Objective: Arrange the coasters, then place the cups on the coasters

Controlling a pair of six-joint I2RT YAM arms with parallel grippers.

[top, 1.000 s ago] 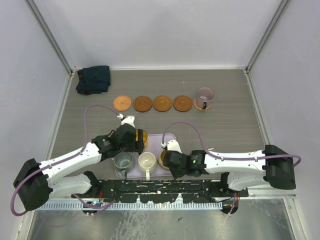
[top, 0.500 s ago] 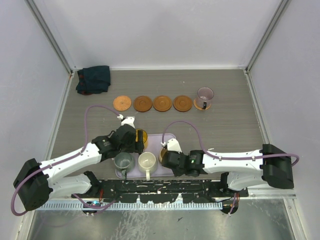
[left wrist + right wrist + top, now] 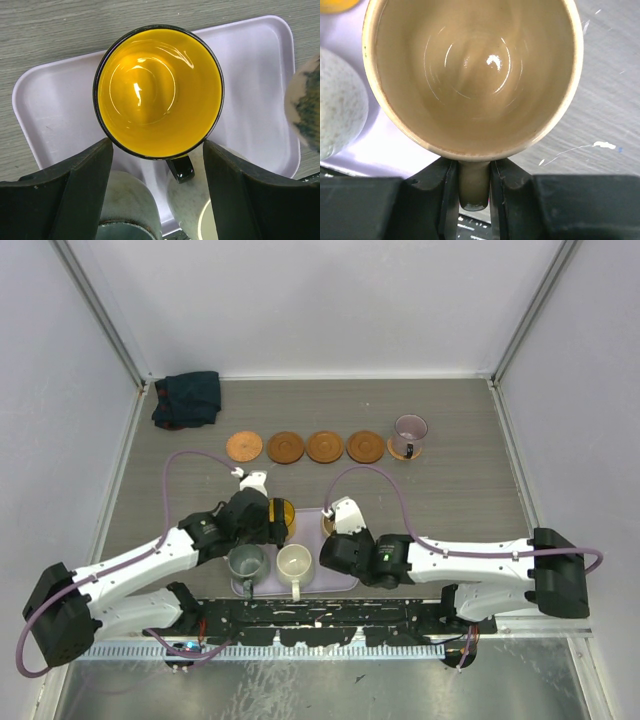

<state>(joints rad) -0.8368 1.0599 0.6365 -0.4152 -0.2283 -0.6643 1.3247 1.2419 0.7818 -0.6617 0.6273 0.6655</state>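
On the grey counter (image 3: 460,490) the right hand (image 3: 474,187) has just pinched the tan cup's (image 3: 472,75) handle and lifted it off the tray's (image 3: 250,90) edge, coaster-bound probably, while the left hand (image 3: 157,182) stays spread around the yellow cup (image 3: 159,92).

A robot test cell in a lab is showing here: plain white walls (image 3: 330,300) with metal corner posts (image 3: 100,315) are enclosing a grey wood-grain tabletop (image 3: 460,490), and a black mounting rail (image 3: 320,615) is running behind the fingers.
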